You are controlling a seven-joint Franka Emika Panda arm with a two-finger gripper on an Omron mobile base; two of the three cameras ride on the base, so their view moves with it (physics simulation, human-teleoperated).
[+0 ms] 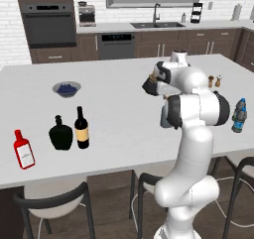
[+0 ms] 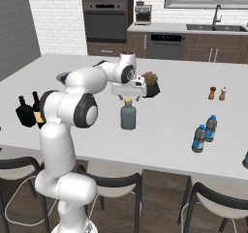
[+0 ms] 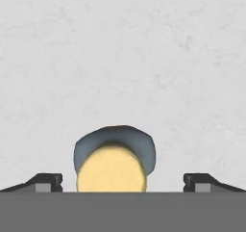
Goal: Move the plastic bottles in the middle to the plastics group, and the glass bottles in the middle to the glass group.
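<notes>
Hand view puts the spread-open hand [image 3: 123, 183] directly above the grey bottle [image 3: 115, 161]; next it must descend and grip its neck.

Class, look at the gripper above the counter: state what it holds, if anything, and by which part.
Nothing. The gripper hangs open just above the grey bottle, fingers apart on either side of its gold cap.

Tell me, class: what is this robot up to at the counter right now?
The white robot arm holds its hand open directly above the short grey bottle with the gold cap, which stands upright on the white counter. The tall dark wine bottle already stands beside the squat black flask and the flat red bottle. The two small clear water bottles with blue caps stand together on the other side.
</notes>
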